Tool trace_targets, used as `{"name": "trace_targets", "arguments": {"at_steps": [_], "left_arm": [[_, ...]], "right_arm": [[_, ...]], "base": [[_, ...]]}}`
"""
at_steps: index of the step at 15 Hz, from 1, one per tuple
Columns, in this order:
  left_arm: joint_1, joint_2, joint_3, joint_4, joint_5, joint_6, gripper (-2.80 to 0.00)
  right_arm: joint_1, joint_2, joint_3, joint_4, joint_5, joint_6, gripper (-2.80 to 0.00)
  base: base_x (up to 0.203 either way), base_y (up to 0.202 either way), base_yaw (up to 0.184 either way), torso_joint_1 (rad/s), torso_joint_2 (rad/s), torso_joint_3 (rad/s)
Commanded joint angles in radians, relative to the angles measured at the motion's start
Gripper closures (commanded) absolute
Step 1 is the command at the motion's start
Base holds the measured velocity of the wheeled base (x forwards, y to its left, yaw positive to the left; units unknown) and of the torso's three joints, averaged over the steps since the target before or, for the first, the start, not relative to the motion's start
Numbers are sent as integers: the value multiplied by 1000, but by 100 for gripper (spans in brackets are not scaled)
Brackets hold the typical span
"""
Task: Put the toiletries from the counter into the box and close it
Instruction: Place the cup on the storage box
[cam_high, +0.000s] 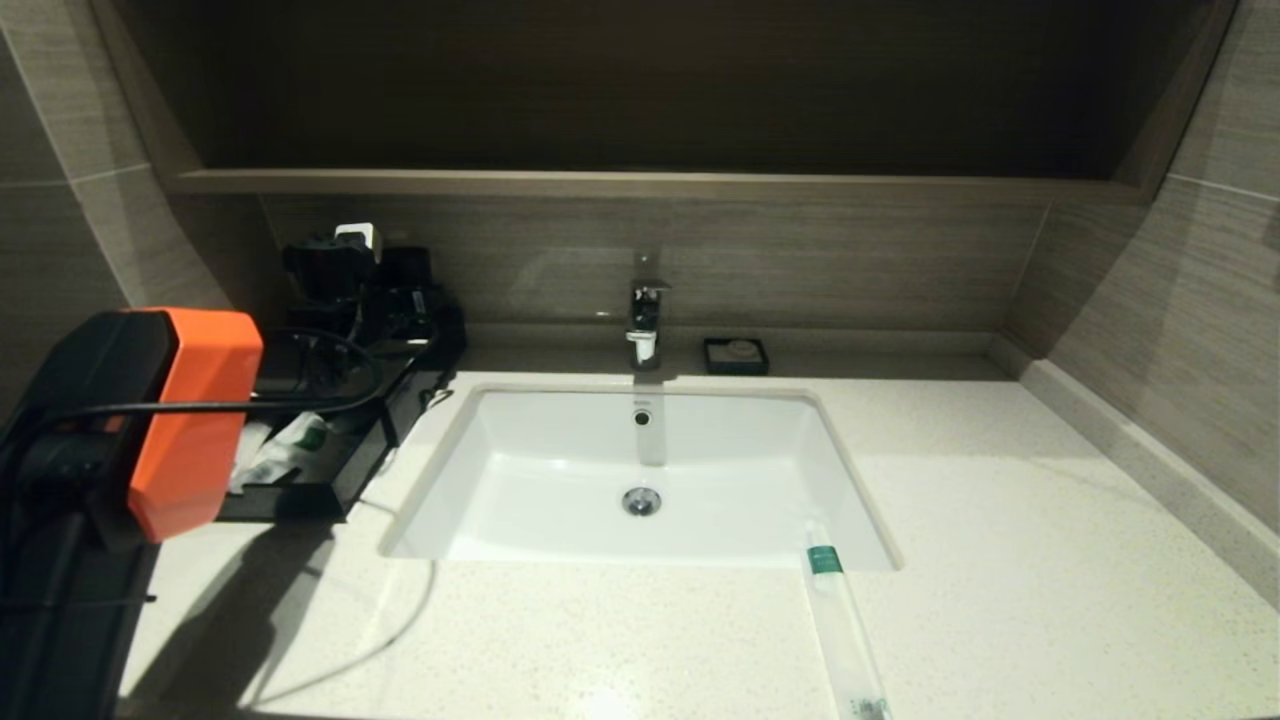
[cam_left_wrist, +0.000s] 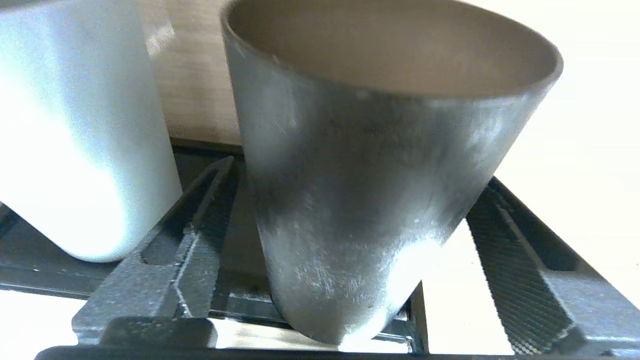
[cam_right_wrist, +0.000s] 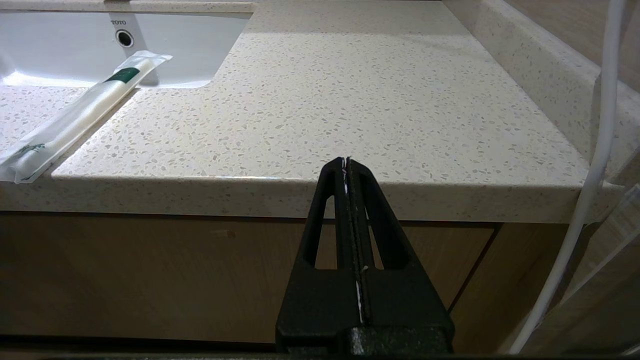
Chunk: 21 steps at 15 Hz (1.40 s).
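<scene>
One long translucent sachet (cam_high: 838, 615) with a green label lies on the speckled counter (cam_high: 1000, 560), its far end over the sink's front right rim; the right wrist view also shows this sachet (cam_right_wrist: 85, 112). More sachets (cam_high: 290, 445) lie in the open front part of the black box (cam_high: 372, 440) at the counter's left. My left gripper (cam_left_wrist: 360, 170) is open over the box, its fingers (cam_left_wrist: 200, 220) on either side of a dark cup (cam_left_wrist: 380, 150), with a gap on each side. My right gripper (cam_right_wrist: 346, 161) is shut and empty, just below the counter's front edge.
A white cup (cam_left_wrist: 75, 130) stands close beside the dark one. The white sink basin (cam_high: 560, 440) fills the middle, with the faucet (cam_high: 645, 320) and a small black soap dish (cam_high: 735, 355) behind it. Tiled walls enclose both sides. My left arm's orange casing (cam_high: 195, 420) hides part of the box.
</scene>
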Motion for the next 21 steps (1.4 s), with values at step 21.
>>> {"name": "trace_targets", "arguments": {"at_steps": [21], "left_arm": [[10, -387, 397, -25, 18, -5, -280]], "right_arm": [[0, 0, 0, 0, 0, -1, 0]], "base": [[0, 0, 0, 0, 0, 0]]}}
